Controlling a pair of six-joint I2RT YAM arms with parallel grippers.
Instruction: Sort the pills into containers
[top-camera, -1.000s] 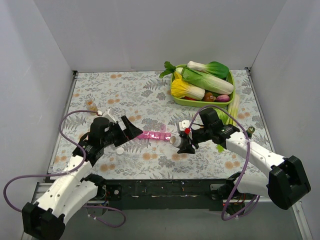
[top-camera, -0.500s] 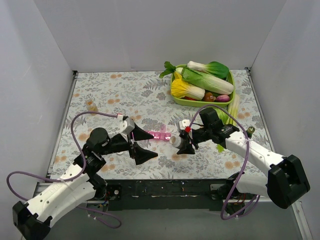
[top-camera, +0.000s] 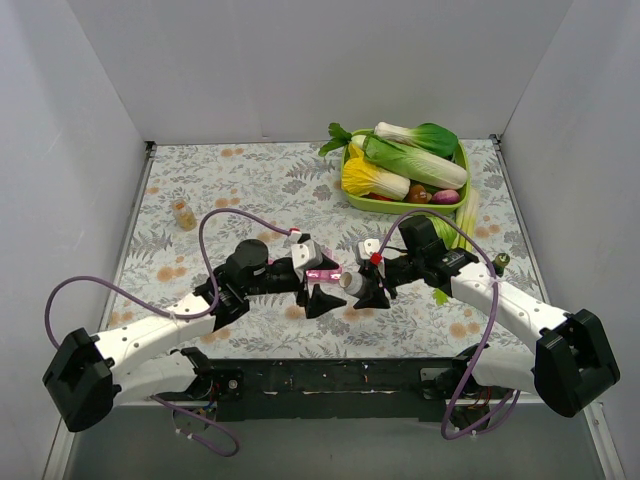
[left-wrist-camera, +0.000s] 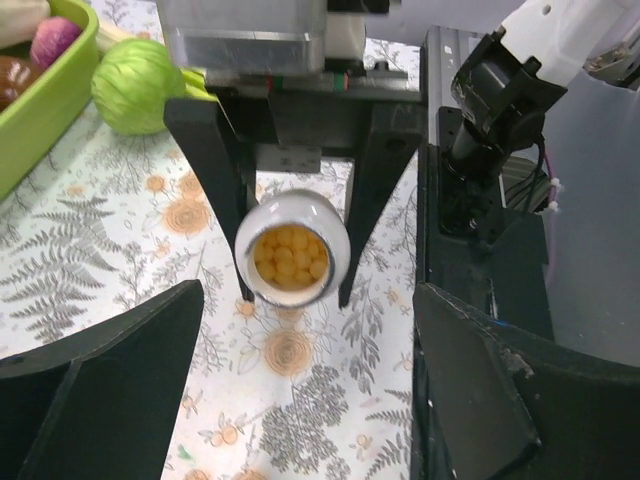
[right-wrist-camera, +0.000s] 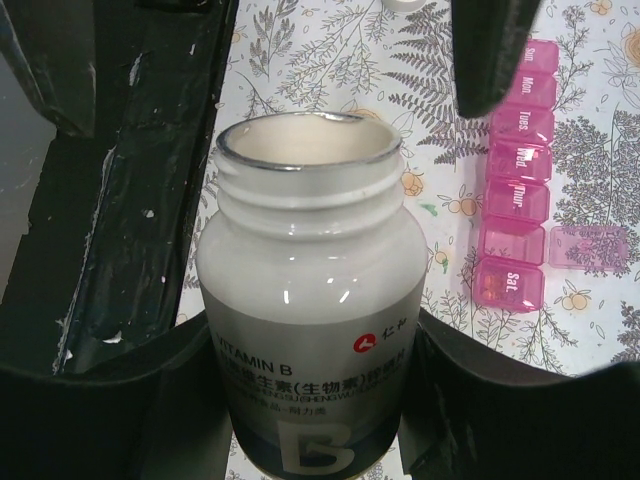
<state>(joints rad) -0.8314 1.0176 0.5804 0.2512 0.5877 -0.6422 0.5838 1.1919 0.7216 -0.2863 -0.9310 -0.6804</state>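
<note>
Right wrist: 1 open bottle (right-wrist-camera: 310, 300), 7 joined pink containers (right-wrist-camera: 518, 160).

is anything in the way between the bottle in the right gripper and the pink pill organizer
Mostly no. Only bare table lies between the open bottle in the right gripper and the pill organizer. The open left gripper hangs over the strip, one of its fingers above the Sun and Mon end.

I work in a lab-like robot test cell. Plain white panels (top-camera: 300, 70) box in my worktop (top-camera: 260, 180) with its fern-print cloth, my arms bolt to a black rail (top-camera: 340, 378), and purple cables (top-camera: 238, 213) loop loose.
</note>
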